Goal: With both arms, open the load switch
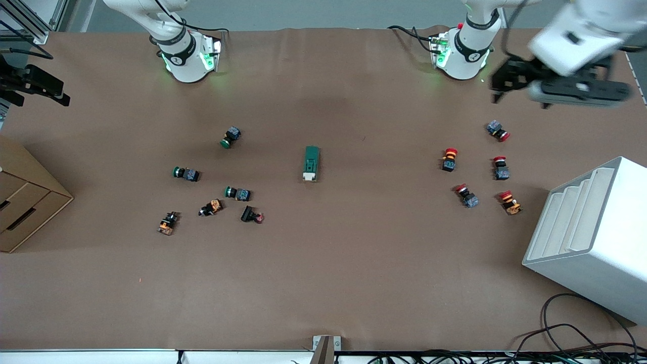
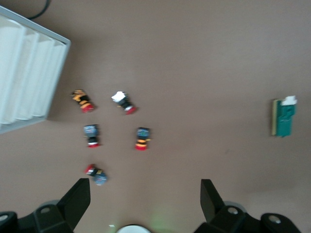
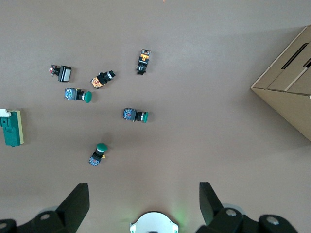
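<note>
The load switch [image 1: 311, 163], a dark green block with a white lever at the end nearer the front camera, lies flat at the table's middle. It also shows in the left wrist view [image 2: 283, 116] and the right wrist view [image 3: 11, 127]. My left gripper [image 1: 500, 83] hangs high over the table beside the left arm's base, open and empty [image 2: 144, 189], well away from the switch. My right gripper [image 3: 143, 189] is open and empty too, high over the table's cardboard box end. The front view shows that arm's base [image 1: 187, 55] and gripper.
Several green-capped and orange push buttons [image 1: 237, 193] lie toward the right arm's end. Several red-capped ones [image 1: 450, 159] lie toward the left arm's end. A cardboard box [image 1: 25, 197] and a white stepped rack [image 1: 591, 237] stand at the table's two ends.
</note>
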Controlling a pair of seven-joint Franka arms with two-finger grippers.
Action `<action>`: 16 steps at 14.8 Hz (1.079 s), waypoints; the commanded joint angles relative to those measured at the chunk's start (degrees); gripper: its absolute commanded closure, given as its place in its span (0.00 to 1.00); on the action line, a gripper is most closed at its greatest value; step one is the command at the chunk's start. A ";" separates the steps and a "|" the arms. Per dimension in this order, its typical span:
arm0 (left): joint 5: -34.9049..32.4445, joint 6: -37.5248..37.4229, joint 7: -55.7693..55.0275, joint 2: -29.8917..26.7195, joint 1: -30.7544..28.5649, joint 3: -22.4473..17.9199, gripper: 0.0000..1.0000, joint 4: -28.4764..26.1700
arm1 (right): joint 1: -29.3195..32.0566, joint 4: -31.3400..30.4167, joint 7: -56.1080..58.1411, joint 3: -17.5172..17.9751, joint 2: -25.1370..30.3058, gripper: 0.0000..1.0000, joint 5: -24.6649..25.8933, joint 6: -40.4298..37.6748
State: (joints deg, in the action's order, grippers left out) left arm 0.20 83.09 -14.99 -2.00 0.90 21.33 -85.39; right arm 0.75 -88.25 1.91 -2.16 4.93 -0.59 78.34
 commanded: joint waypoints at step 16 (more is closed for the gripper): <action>-45.34 25.28 -79.45 22.98 24.31 24.38 0.00 -16.38 | -1.27 0.63 -10.03 0.22 -9.76 0.00 -0.29 6.39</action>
State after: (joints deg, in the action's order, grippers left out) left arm -38.25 107.93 -87.57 15.72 22.61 45.72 -102.50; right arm 0.51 -86.79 -1.24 -2.37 -4.77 -0.82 84.70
